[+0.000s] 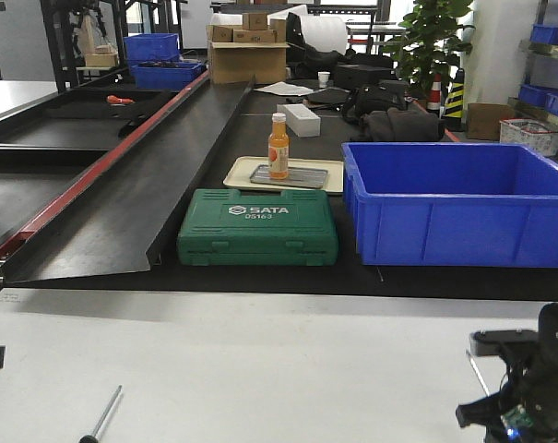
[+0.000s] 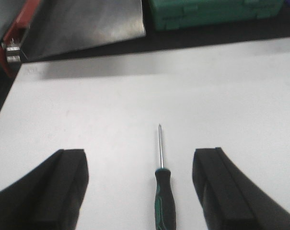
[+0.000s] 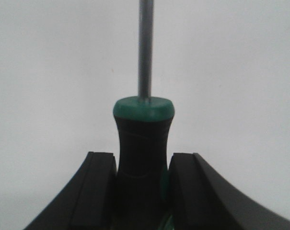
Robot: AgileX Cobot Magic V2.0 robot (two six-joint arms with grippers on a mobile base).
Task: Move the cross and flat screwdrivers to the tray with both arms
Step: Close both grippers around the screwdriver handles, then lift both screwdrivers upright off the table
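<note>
A screwdriver [image 2: 164,199] with a green and black handle lies on the white table, its thin shaft [image 2: 160,146] pointing away. My left gripper [image 2: 141,191] hangs open above it, one finger [image 2: 63,191] wide on each side, touching nothing. In the front view that screwdriver [image 1: 101,415] lies at the bottom left. My right gripper [image 3: 141,191] is shut on the black, green-capped handle of the other screwdriver [image 3: 144,139]. Its steel shaft [image 3: 145,48] points forward. The right gripper [image 1: 518,397] sits low at the bottom right. The grey tray [image 1: 302,177] lies far back on a cream tray.
An orange bottle [image 1: 278,146] stands on the grey tray. A green SATA tool case [image 1: 257,227] and a deep blue bin [image 1: 458,203] sit on the black bench beyond the white table. A black sloped ramp [image 1: 140,185] runs along the left.
</note>
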